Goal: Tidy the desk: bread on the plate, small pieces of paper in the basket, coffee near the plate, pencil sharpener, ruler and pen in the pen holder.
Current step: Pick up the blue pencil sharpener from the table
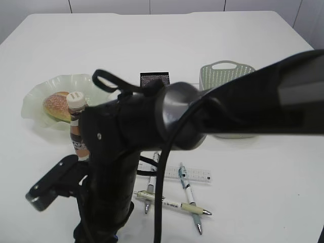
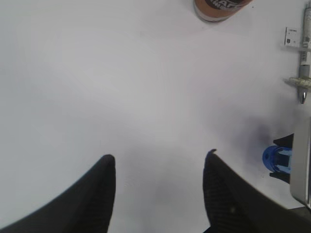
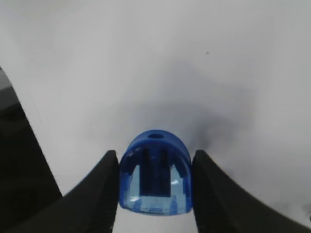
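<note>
My right gripper is shut on the blue pencil sharpener, low over the white table; the sharpener also shows in the left wrist view. My left gripper is open and empty over bare table to the left of the sharpener. The bread lies on the pale green plate. The coffee bottle stands just in front of the plate. The clear ruler and three pens lie at the front centre. The black mesh pen holder stands behind my arm. No paper pieces are in view.
The pale green basket stands at the back right, partly hidden by my right arm, which crosses the exterior view and hides the front left. The coffee bottle's base and a pen tip are ahead of my left gripper.
</note>
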You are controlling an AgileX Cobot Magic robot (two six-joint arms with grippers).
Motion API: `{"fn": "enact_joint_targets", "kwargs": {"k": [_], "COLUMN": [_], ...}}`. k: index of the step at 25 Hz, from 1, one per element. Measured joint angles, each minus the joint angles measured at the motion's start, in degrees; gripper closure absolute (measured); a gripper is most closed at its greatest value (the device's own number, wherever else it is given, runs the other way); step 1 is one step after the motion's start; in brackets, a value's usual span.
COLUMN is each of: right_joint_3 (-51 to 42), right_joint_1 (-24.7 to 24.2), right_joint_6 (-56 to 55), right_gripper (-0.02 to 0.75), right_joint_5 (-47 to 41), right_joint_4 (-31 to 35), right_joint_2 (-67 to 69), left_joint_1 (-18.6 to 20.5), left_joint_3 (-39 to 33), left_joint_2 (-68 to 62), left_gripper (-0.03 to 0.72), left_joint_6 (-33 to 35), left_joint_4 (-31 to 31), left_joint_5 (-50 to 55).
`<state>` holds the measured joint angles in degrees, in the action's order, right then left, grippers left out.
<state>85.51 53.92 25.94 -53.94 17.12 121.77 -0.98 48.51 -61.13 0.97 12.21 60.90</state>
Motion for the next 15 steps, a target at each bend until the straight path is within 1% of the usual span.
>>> {"fn": "enact_joint_targets", "kwargs": {"k": [4,7,12,15], "right_joint_3": [0.67,0.7,0.7,0.7], "right_joint_1": [-3.27,-6.87,-14.36,-19.18], "right_joint_6": [0.46,0.58,4.31,7.61], "right_gripper": [0.416,0.416,0.416,0.416], "right_joint_5": [-0.71,-1.43,-2.02,-2.27], "right_joint_4": [4.57,6.58,10.63,16.36], "right_joint_2": [-3.36,-5.52,-9.06,-10.93], "left_joint_1": [0.0,0.0,0.0,0.0], "left_joint_3": [0.0,0.0,0.0,0.0], "left_joint_2": [0.0,0.0,0.0,0.0], "left_gripper": [0.265,0.265,0.265,0.265], "left_joint_6": [0.0,0.09,0.09,0.09], "left_joint_4": [0.0,0.0,0.0,0.0], "left_joint_5": [-0.59,-0.63,-0.63,-0.63]}}
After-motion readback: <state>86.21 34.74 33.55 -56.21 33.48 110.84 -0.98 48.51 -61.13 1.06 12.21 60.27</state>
